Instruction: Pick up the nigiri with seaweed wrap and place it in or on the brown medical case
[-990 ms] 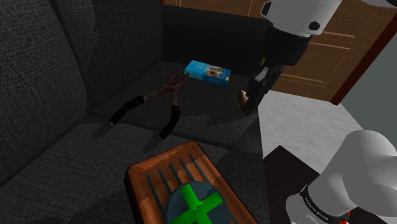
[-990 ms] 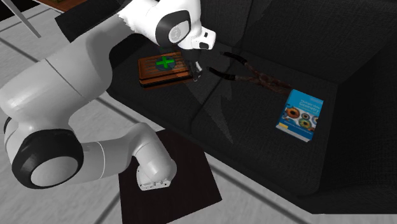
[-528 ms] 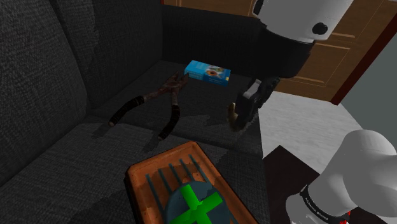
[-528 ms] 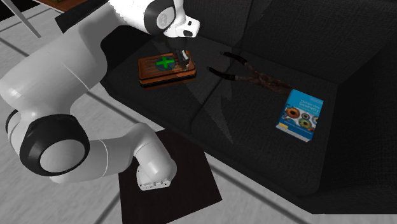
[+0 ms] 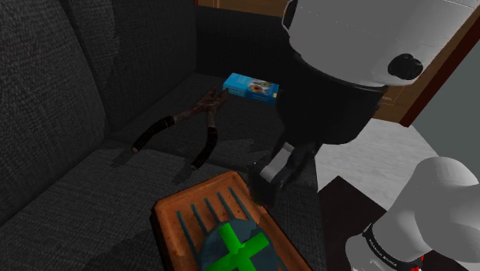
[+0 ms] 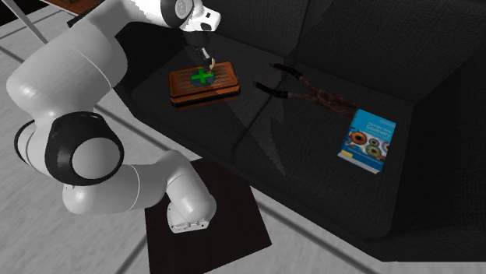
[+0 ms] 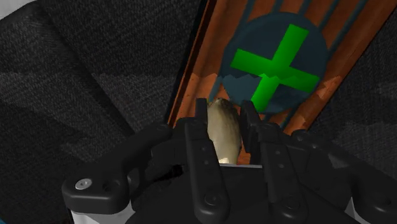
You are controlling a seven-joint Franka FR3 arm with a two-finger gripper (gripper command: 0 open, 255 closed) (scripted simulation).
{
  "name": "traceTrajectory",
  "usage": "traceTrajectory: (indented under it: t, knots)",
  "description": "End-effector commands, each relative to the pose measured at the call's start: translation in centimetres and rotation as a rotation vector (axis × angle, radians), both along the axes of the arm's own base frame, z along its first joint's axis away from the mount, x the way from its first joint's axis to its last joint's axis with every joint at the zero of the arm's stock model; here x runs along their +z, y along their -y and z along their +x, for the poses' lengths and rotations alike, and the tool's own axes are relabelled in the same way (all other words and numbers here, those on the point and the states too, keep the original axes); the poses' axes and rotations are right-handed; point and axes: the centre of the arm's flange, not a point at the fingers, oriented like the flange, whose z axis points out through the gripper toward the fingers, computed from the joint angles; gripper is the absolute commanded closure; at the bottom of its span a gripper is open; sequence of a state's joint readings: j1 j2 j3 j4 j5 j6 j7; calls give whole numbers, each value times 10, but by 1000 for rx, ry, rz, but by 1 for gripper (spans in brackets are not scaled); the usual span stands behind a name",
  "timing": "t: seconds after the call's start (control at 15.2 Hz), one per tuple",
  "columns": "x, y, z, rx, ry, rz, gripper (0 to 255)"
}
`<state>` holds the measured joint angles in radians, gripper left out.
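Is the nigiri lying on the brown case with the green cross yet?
No, the nigiri is clasped in the gripper, held above the brown case.

From over the hand, the pincer (image 7: 227,116) has its two black fingers (image 7: 196,147) closed against the sides of a pale, tan nigiri (image 7: 224,130), which pokes out a little past their tips. Just beyond it lies the brown medical case (image 7: 202,67), its ribbed lid bearing a dark blue-grey disc (image 7: 253,30) with a bright green cross (image 7: 275,61). The nigiri's tip sits over the case's near edge, and dark woven couch fabric (image 7: 83,76) surrounds the case on both sides.
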<state>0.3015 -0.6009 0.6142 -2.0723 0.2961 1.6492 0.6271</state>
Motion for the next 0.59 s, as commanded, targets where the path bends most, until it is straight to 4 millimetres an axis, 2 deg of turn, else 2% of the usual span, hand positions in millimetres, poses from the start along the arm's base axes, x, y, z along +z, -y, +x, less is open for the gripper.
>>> traceTrajectory:
  t: [0.0, 0.13, 0.2, 0.26, 0.53]
  knots:
    - [0, -26, -11, -1, -2, 2, 255]
    - [0, -57, -25, -1, -2, 2, 255]
    - [-1, -43, -16, 1, -1, 0, 255]
    - [-1, -43, -16, 1, -1, 0, 0]
    - [-16, -54, 22, -30, 42, 87, 0]
